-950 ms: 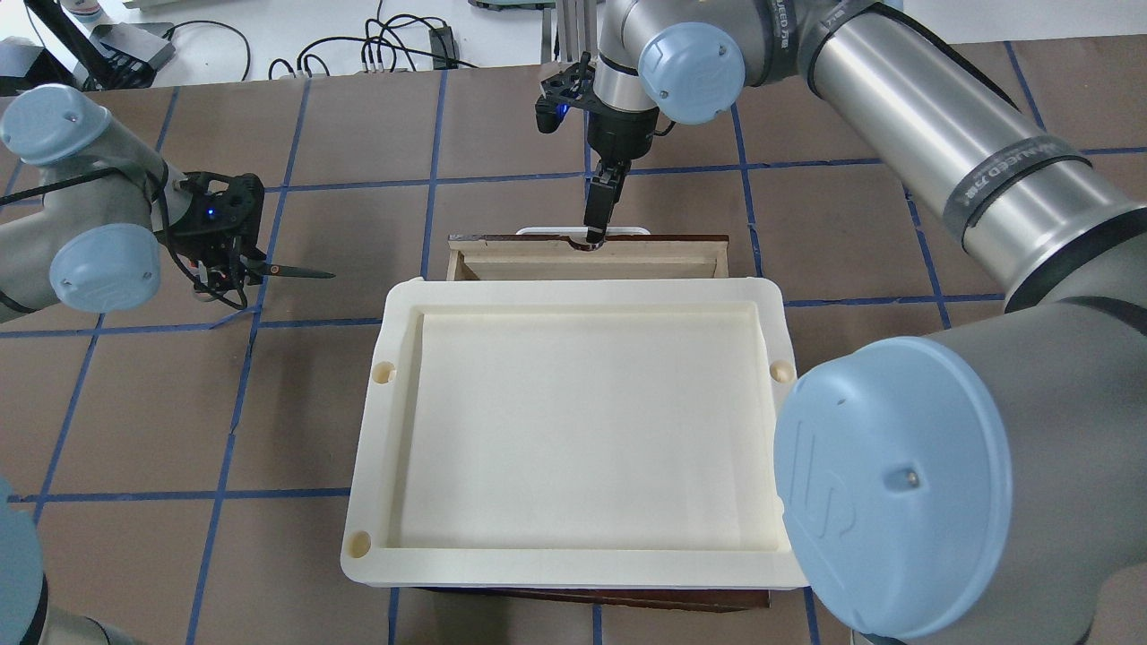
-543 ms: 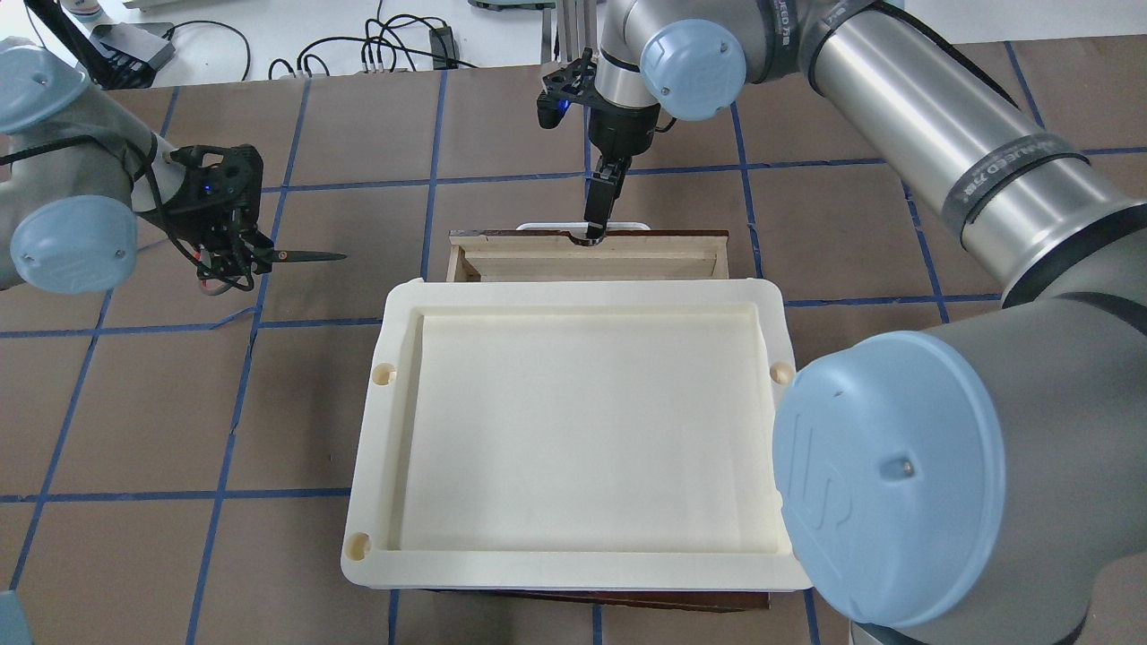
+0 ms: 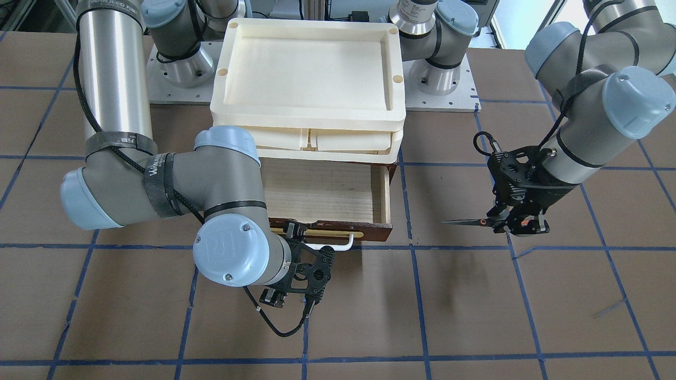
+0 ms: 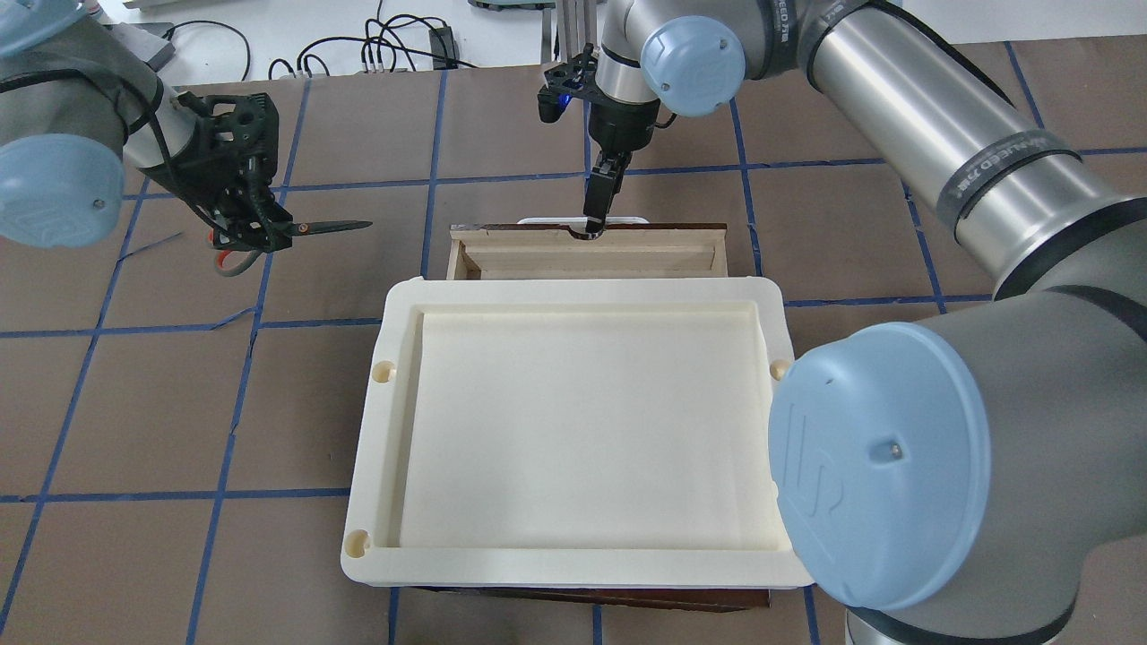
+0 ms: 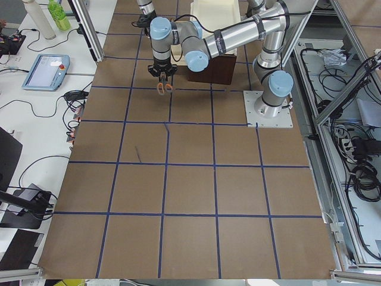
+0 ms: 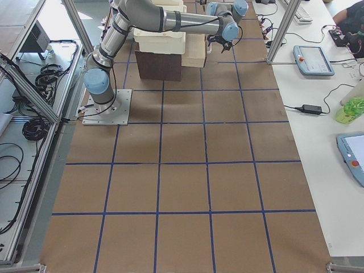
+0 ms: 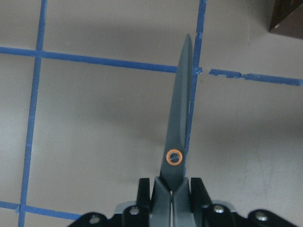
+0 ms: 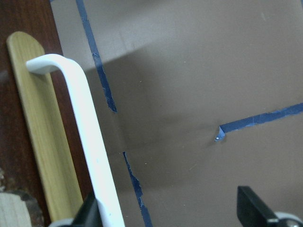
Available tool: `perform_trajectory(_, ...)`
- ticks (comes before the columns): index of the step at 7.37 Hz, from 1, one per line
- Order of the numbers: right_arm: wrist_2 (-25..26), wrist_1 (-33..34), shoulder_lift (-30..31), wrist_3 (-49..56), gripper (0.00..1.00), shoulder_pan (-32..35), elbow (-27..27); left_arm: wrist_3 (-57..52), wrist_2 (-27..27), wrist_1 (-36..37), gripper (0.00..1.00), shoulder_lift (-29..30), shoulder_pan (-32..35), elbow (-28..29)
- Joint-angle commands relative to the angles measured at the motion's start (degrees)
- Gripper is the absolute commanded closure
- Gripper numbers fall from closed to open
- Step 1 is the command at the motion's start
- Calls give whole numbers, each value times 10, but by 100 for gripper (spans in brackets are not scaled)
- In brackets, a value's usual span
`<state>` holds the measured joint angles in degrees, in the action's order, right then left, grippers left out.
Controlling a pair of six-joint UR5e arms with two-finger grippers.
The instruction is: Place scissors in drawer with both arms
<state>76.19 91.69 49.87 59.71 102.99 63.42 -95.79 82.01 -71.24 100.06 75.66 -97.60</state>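
My left gripper (image 4: 255, 228) is shut on the scissors (image 4: 327, 227) near their pivot and holds them above the table, left of the drawer. The dark blades point toward the drawer, and the orange-lined loops (image 4: 228, 260) hang behind the fingers. The left wrist view shows the blades (image 7: 180, 127) sticking out from the shut gripper (image 7: 171, 189). The drawer (image 3: 322, 190) is pulled out, its pale wood inside bare. My right gripper (image 4: 593, 228) is open at the white handle (image 8: 90, 137); one finger (image 8: 91, 213) sits against the bar, the other (image 8: 253, 210) stands far off it.
A stack of cream plastic trays (image 4: 582, 288) sits on top of the cabinet and covers the rear of the drawer. The brown table has a blue tape grid (image 4: 242, 385). Cables lie beyond the far edge (image 4: 376, 54).
My left gripper has moved away from me and slightly right with the scissors, rising off the table. The drawer front has slid a little farther out with my right gripper.
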Motion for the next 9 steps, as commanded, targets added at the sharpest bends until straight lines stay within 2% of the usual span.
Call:
perform_trajectory(1, -2, 2, -2, -3, 0, -2, -1, 7, 0, -14, 91, -6, 6, 10)
perform_trajectory(9, -3, 9, -14, -12, 0, -6, -20, 44, 0, -39, 91, -12, 25, 28)
